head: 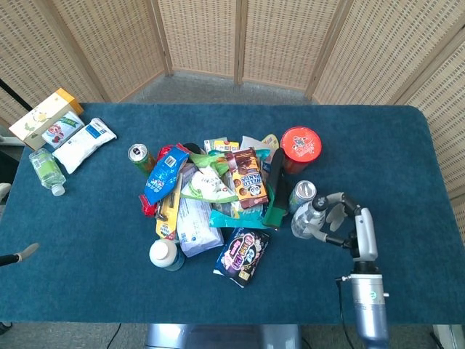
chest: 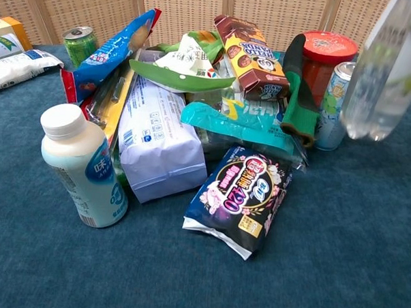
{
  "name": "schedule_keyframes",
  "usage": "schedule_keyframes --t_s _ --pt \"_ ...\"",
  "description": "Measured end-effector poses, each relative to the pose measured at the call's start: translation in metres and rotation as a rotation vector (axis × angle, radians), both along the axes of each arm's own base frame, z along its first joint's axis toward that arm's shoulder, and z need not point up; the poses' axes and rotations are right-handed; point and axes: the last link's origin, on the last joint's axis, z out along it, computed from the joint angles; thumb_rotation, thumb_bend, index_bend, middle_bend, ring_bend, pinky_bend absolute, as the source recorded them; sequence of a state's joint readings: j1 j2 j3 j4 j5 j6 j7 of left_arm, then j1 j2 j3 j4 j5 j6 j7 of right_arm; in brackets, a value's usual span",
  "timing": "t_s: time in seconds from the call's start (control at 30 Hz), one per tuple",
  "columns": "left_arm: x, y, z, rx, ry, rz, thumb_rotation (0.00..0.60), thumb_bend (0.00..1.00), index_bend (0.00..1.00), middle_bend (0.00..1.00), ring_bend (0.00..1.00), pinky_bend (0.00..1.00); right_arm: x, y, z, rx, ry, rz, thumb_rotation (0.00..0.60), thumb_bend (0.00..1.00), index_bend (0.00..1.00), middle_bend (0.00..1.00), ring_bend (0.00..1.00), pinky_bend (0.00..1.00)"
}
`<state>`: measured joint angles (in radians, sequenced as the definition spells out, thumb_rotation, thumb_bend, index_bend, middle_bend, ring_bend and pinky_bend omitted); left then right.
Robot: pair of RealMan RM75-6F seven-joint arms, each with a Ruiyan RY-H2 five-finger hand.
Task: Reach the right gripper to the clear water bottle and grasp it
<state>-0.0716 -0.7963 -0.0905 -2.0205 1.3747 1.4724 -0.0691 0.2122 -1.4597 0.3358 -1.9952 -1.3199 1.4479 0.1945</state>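
The clear water bottle (head: 303, 220) is gripped by my right hand (head: 336, 215), just right of the snack pile and in front of a silver can (head: 301, 193). In the chest view the bottle (chest: 385, 73) hangs blurred above the cloth at the right edge, its base off the table. That view does not plainly show the hand's fingers. Only a grey sliver of my left hand (head: 20, 253) pokes in at the far left edge of the head view, so its state is unclear.
A pile of snack packets (head: 211, 193) fills the table's middle, with a red-lidded tub (head: 300, 144), a white milk bottle (chest: 82, 166) and a dark packet (chest: 241, 193) around it. A green can (head: 138, 155) stands beside the pile; a box, white packets and a small bottle (head: 46, 169) lie at the far left.
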Motion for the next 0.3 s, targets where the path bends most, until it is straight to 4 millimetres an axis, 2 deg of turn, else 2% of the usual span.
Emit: schedule_keyframes --t_s 0.3 --pt "0.000 0.000 -0.002 -0.012 0.003 -0.002 0.600 0.00 0.06 0.00 0.00 0.00 0.033 -0.012 0.049 -0.115 0.037 0.054 0.600 0.00 0.68 0.97 0.63 0.71"
